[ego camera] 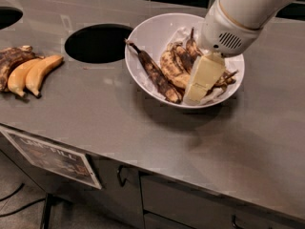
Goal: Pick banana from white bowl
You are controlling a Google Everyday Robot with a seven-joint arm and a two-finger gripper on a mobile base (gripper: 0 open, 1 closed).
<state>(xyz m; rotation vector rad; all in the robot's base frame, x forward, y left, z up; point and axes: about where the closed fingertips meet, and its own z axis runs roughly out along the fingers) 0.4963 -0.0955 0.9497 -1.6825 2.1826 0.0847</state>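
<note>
The white bowl [147,37] sits on the grey counter, right of the round hole. In it lies a cluster of overripe, brown-blotched yellow bananas [174,66] with a dark stem. A slim, nearly black banana [153,73] lies to its left in the bowl. My gripper [196,95] reaches down into the bowl from the upper right. Its cream-coloured finger [202,78] lies over the right side of the cluster and hides that part.
A round hole [97,43] opens in the counter [119,128] left of the bowl. Two smooth orange-yellow bananas [31,75] and a dark one [12,58] lie at the far left. Another hole [8,17] is at the top left. Cabinet fronts are below the counter edge.
</note>
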